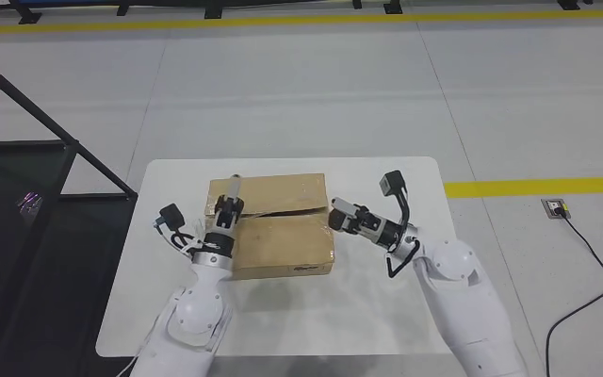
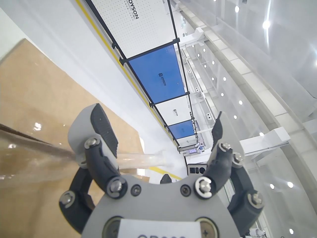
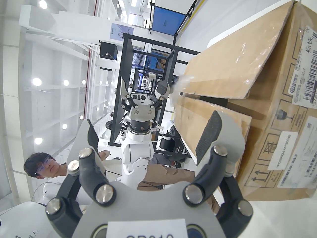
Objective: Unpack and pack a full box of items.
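Box [image 1: 283, 247] contents hidden beneath barely parted flaps [image 1: 273, 195] (a dark slit [image 3: 214, 98] between them), box cropped in both wrist views

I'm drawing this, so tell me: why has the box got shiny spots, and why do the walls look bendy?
Left wrist view: ceiling lights glint off the clear tape on the cardboard box. Right wrist view: same glare on the tape; the wide lens curves the shelves at the edges. Top view: even light, straighter lines.
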Controlling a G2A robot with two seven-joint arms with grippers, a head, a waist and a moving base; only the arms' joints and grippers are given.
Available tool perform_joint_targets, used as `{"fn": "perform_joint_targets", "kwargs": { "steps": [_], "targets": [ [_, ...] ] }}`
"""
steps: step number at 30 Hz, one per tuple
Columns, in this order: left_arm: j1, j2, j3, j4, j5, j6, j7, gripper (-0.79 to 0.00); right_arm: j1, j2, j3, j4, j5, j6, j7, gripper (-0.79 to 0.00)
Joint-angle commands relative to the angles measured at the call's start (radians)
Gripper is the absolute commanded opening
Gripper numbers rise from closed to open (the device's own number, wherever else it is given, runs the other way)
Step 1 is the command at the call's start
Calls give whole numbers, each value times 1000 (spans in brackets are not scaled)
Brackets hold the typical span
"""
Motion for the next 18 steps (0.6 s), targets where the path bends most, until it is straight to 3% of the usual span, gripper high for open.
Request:
{"fn": "perform_joint_targets", "kwargs": {
  "steps": [1, 9, 18],
  "targets": [
    [-7, -3, 5, 9, 2, -1, 0, 0, -6, 3, 3, -5, 2, -1, -2, 0],
    [8, -10, 4, -14, -9, -11, -22, 0, -8, 10, 0, -11, 11, 3, -13, 0],
    [115, -1, -118, -246, -139, 15, -106, 0, 38, 7, -40, -30, -59, 5, -115, 0]
  ]
}}
